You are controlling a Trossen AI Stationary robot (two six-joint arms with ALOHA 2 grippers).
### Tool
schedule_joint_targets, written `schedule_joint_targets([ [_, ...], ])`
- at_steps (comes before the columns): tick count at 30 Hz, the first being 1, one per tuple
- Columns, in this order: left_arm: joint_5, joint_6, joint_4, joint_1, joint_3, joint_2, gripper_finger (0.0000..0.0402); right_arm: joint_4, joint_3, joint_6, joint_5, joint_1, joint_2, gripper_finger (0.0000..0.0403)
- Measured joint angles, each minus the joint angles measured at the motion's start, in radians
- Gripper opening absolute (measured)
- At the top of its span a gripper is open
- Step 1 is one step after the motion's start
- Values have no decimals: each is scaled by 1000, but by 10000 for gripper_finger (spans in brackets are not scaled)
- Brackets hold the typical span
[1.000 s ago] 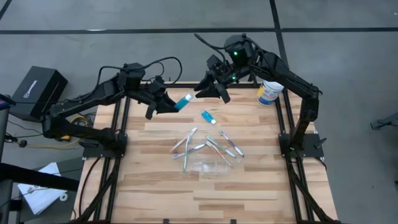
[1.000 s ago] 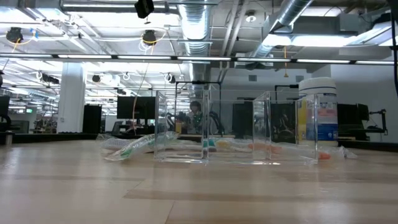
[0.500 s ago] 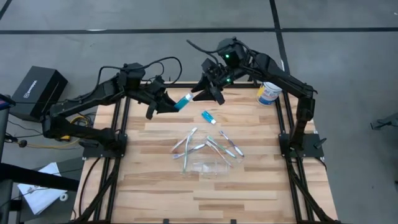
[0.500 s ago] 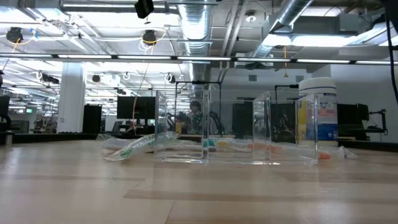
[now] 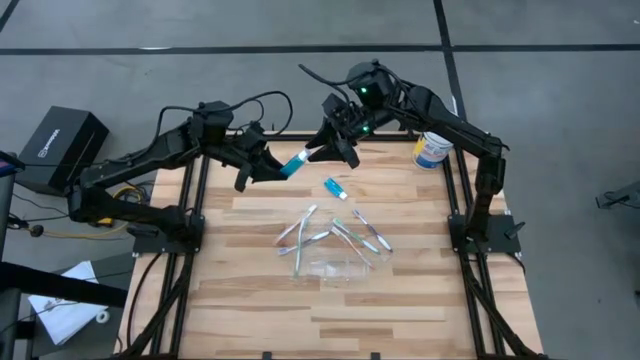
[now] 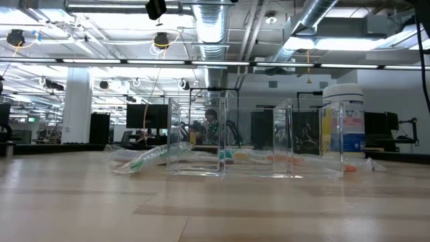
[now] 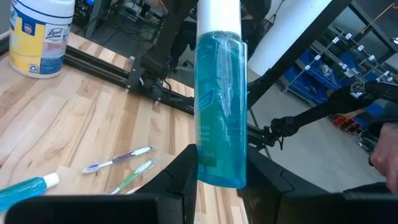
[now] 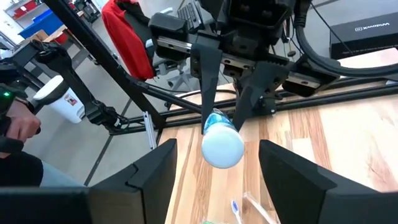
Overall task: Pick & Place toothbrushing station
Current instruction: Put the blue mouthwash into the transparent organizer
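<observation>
- Near the middle, a clear, boxy plastic container (image 5: 335, 268) stood on the pale plank table (image 5: 250, 300).
- Thin toothbrushes (image 5: 330, 235) lay scattered behind it, overlapping, hard to count.
- A teal tube (image 5: 336, 189) lay beyond.
- Farthest, the left gripper (image 5: 272, 170) pinched a translucent teal toothpaste tube (image 5: 296, 161); the right gripper (image 5: 333, 150) stood wide around its white cap.

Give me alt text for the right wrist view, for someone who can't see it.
The left hand holds a teal toothpaste tube cap-first toward the camera, centred between the right hand's own open dark fingers. Below is the wooden table; a person's hand shows at one edge, in the workshop behind.
</observation>
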Motion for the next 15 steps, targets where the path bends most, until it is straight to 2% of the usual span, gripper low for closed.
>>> schedule_joint_targets([
  [15,0,0,10,0,0,4,86,52,0,38,-8,0,5,212],
])
